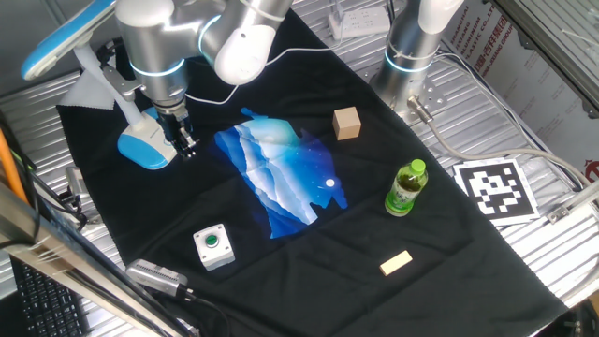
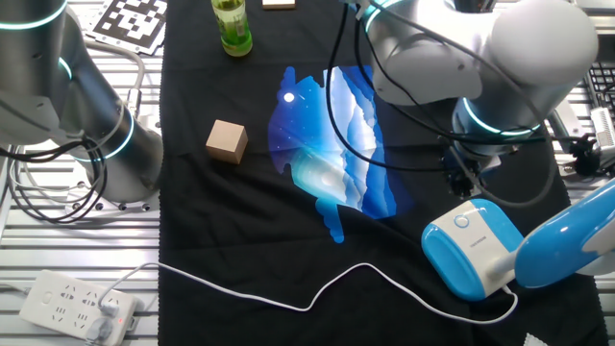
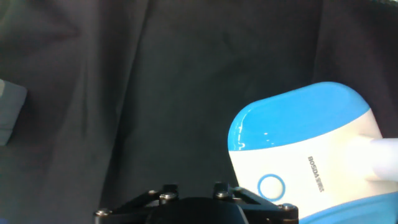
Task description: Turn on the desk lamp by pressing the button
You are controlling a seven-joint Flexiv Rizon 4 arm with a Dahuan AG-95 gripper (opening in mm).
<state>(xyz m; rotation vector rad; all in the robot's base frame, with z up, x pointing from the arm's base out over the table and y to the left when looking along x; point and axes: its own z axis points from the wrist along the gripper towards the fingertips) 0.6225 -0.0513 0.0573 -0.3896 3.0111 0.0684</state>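
Observation:
The desk lamp stands at the left of the black cloth. Its blue-and-white oval base (image 1: 143, 147) also shows in the other fixed view (image 2: 471, 248) and in the hand view (image 3: 298, 155). Its long blue-edged head (image 1: 64, 37) reaches up and left. The small round button (image 3: 270, 185) with a thin ring sits on the white part of the base and also shows in the other fixed view (image 2: 462, 222). My gripper (image 1: 182, 142) hangs just beside the base, on the side toward the cloth's middle, low over the cloth (image 2: 459, 181). Its fingertips show at the bottom edge of the hand view.
A green push-button in a white box (image 1: 213, 245) sits near the front. A wooden cube (image 1: 346, 123), a green bottle (image 1: 406, 187) and a flat wooden block (image 1: 396, 263) lie to the right. A white cable (image 2: 317, 288) runs to a power strip (image 2: 72, 308).

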